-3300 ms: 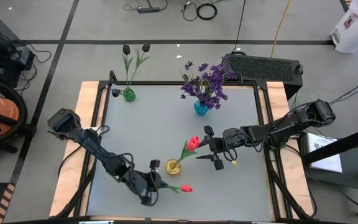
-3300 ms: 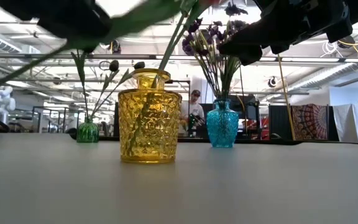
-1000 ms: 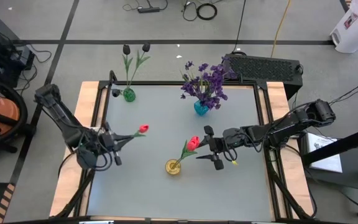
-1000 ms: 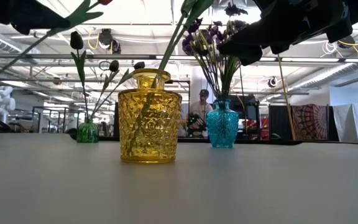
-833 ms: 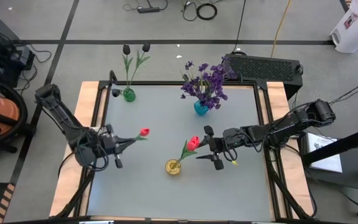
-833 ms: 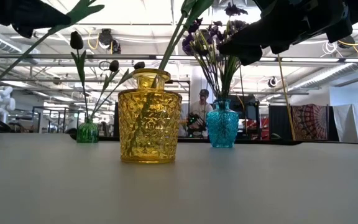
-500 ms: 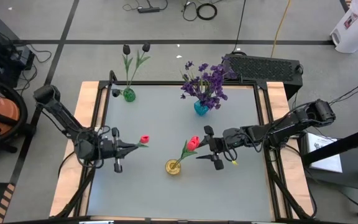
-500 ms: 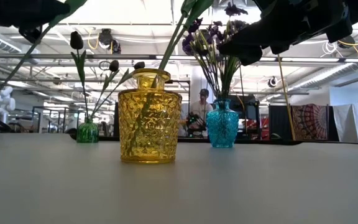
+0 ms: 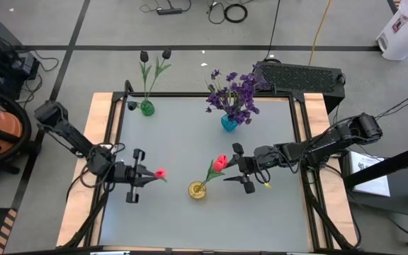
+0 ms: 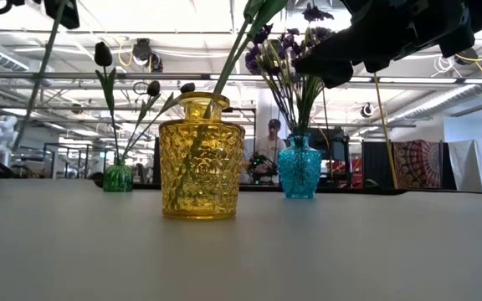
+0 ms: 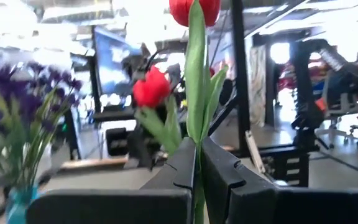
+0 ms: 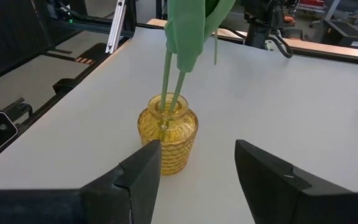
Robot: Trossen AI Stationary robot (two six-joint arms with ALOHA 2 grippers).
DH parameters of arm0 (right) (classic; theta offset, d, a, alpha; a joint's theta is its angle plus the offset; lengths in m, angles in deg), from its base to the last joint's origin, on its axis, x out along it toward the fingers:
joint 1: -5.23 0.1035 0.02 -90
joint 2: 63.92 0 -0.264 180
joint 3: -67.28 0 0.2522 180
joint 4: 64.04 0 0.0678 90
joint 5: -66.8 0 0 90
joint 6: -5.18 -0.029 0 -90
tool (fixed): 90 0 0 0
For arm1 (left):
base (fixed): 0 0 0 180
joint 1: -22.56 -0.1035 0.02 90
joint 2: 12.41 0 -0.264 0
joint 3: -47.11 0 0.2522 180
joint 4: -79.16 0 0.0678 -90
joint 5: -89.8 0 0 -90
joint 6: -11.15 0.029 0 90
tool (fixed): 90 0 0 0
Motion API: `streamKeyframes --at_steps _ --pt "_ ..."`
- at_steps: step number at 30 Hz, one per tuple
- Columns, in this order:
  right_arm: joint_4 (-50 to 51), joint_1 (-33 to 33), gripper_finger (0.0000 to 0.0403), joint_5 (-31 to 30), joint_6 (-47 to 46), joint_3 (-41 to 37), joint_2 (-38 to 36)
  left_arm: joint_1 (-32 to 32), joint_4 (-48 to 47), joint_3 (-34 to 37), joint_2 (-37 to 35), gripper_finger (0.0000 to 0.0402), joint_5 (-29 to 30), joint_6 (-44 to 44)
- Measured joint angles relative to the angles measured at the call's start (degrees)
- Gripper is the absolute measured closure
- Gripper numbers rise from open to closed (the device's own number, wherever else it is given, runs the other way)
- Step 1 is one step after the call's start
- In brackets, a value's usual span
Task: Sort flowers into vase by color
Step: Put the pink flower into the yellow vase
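Note:
My left gripper (image 9: 147,175) is shut on a red tulip (image 9: 160,172) above the table's left half, left of the yellow vase (image 9: 197,190). In the left wrist view the tulip's bud (image 11: 194,9) stands above the shut fingers. The yellow vase holds another red tulip (image 9: 219,163), whose stem sticks into its mouth (image 12: 166,109). My right gripper (image 12: 197,177) is open just right of that vase, touching nothing. Near-black tulips stand in a green vase (image 9: 146,108), and purple flowers stand in a blue vase (image 9: 229,122). My left gripper pinches the tulip's thin green stem (image 11: 197,167) between its two fingers, below the leaves. The fingers come level from the table's left and lie across the stem. The flower is lifted clear and stands nearly upright, its lower stem (image 10: 40,67) hanging below the fingers.
The green and blue vases stand along the table's far edge. Wooden borders (image 9: 101,113) frame the grey table top. A black case (image 9: 299,76) lies beyond the far right corner. A person (image 10: 262,150) sits in the room behind the table.
My left gripper has moved away from the table's near edge and left, away from the yellow vase, turning as it went. The held tulip has swung from a slant to nearly upright, its bud carried away from the vase.

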Motion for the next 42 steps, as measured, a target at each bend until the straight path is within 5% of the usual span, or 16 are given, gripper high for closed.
streamKeyframes --at_steps 20,42 --pt "0.0 0.0 0.0206 0.0 0.0 0.0 0.0 -3.7 16.3 -0.3 11.1 0.0387 -9.1 3.5" --pt "0.0 0.0 0.0206 0.0 0.0 0.0 0.0 -3.9 15.7 -4.7 13.6 0.0387 -11.5 6.6"
